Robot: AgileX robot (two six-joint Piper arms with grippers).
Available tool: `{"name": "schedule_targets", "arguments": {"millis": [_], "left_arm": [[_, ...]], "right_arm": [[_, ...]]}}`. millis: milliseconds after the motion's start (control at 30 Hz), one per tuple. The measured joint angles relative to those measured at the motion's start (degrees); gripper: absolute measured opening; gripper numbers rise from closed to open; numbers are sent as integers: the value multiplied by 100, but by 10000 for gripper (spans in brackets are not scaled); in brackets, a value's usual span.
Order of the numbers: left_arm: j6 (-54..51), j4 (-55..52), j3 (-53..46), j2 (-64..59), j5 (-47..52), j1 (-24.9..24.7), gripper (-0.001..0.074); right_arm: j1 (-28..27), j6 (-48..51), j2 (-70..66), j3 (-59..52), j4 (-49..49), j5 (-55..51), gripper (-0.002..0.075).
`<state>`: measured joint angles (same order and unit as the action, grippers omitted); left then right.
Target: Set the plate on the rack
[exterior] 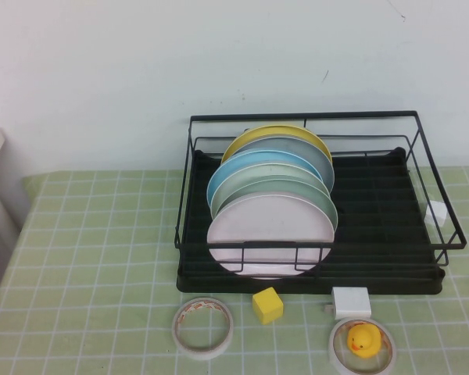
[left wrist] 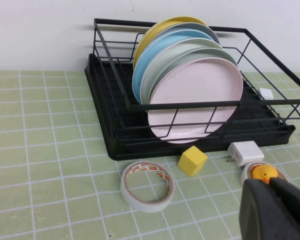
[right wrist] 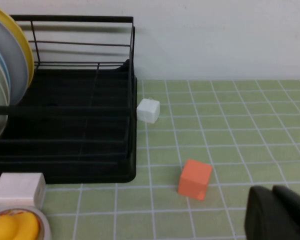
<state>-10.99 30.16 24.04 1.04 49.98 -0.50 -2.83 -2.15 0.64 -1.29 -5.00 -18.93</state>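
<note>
The pale pink plate (exterior: 270, 230) stands on edge at the front of a row of plates in the black wire rack (exterior: 297, 117). It also shows in the left wrist view (left wrist: 197, 97), leaning against the rack's (left wrist: 110, 135) front wire. Neither gripper shows in the high view. My left gripper (left wrist: 270, 181) is shut and empty, high over the table in front of the rack, apart from it. My right gripper (right wrist: 272, 189) is shut and empty, over the table to the right of the rack (right wrist: 80, 20).
Behind the pink plate stand mint-green (exterior: 277, 187), light blue (exterior: 234, 168), grey and yellow (exterior: 258, 134) plates. In front of the rack lie a tape roll (exterior: 202, 326), a yellow cube (exterior: 267, 305), a white charger (exterior: 350, 301) and a rubber duck (exterior: 363, 341). An orange cube (right wrist: 195, 179) lies to the right.
</note>
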Motion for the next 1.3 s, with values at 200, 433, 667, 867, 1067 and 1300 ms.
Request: {"name": "schedule_targets", "arguments": {"millis": [200,433,667,867,1067,1300], "left_arm": [[-8,0,0,0,0,0,-1],[-13,0,0,0,0,0,-1],[-26,0,0,0,0,0,-1],[-52,36,0,0,-40,0,-1],[-52,-271,-12,0,-139,0,-1],[1247,-2110,-12,0,-384,283,-1]], "right_arm": [[-10,-13,0,0,15,-13,0],[-10,-13,0,0,19,-22,-1],[-10,-13,0,0,19,-22,-1],[-10,-13,0,0,19,-22,-1],[-10,-13,0,0,19,-22,-1],[-10,-13,0,0,19,-22,-1]]}}
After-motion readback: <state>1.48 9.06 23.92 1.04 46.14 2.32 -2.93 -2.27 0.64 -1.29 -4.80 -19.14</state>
